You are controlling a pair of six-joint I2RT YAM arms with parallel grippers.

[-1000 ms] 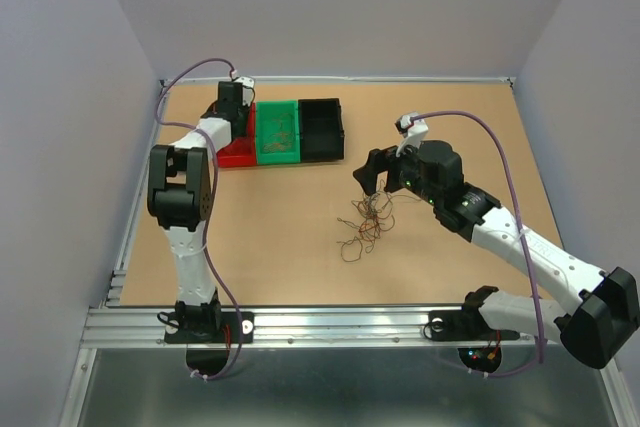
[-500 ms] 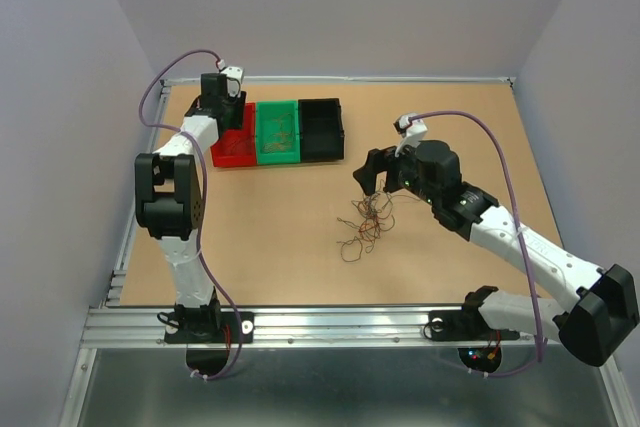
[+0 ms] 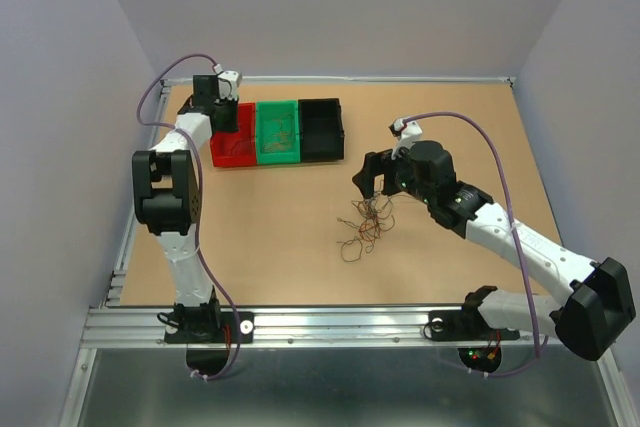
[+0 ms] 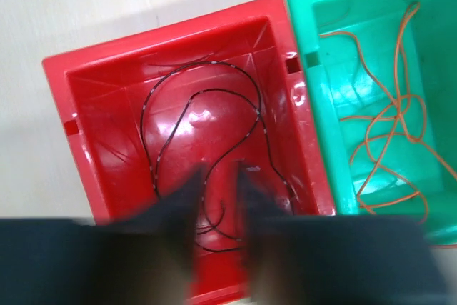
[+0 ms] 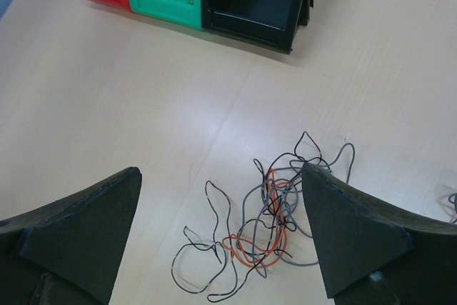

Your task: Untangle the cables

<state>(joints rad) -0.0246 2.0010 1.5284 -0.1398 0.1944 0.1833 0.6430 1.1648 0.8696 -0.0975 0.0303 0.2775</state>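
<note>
A tan, wood-look table (image 3: 280, 247) fills the floor of a pale lilac-grey booth whose walls (image 3: 330, 7) close it on three sides, with an aluminium rail (image 3: 330, 322) along the near edge where both arms are bolted. Toward the far left, three open bins stand touching in a row: a red bin (image 3: 237, 152), a green bin (image 3: 262, 137) and a black bin (image 3: 322, 127). A thin dark wire (image 4: 214, 90) lies looped in the red one, and orange wires (image 4: 385, 119) curl in the green one. The cables (image 3: 365, 222), a loose bunch of dark, grey and orange-red strands, lie flat on the table a little right of centre, well apart from the bins. The right gripper (image 3: 368, 179) hangs just beyond the bunch with its fingers spread wide and nothing between them; from its wrist camera, one finger hides the bunch's right edge. The left gripper (image 4: 218, 176) is over the red bin; its fingers are blurred but stand a narrow gap apart, red floor and dark wire showing between them. From above, the left arm covers that bin's far-left corner. Lilac arm cables (image 3: 510, 177) arch over each arm.
</note>
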